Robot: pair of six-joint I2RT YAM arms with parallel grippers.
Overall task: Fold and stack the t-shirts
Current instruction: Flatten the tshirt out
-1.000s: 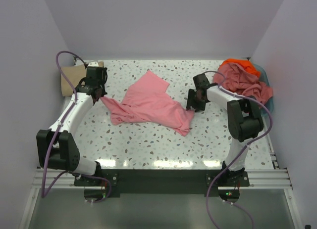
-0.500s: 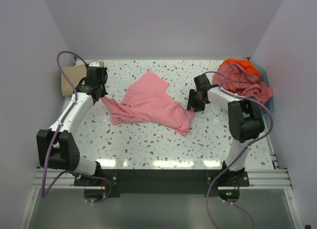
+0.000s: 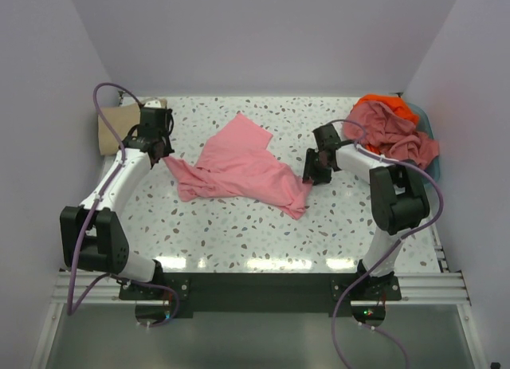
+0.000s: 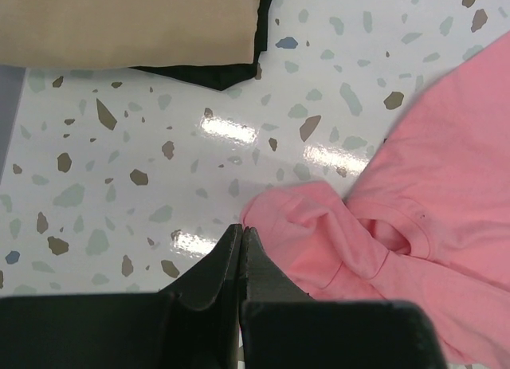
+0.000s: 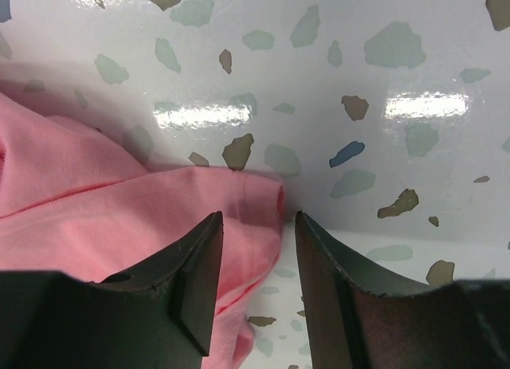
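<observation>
Left gripper [image 3: 162, 156] raised, pinched on pink t-shirt [image 3: 239, 166] corner — right gripper [image 3: 309, 178] half-open astride hem

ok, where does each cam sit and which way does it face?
Top external: above, behind the robot, looking down at the table; whole left arm, right arm, left gripper, right gripper.
Left wrist: looks down past its shut gripper pinching the pink t-shirt; tan shirt beyond.
Right wrist: looks down between its open gripper's fingers at a shirt corner.
Shared: all three see the pink t-shirt.
</observation>
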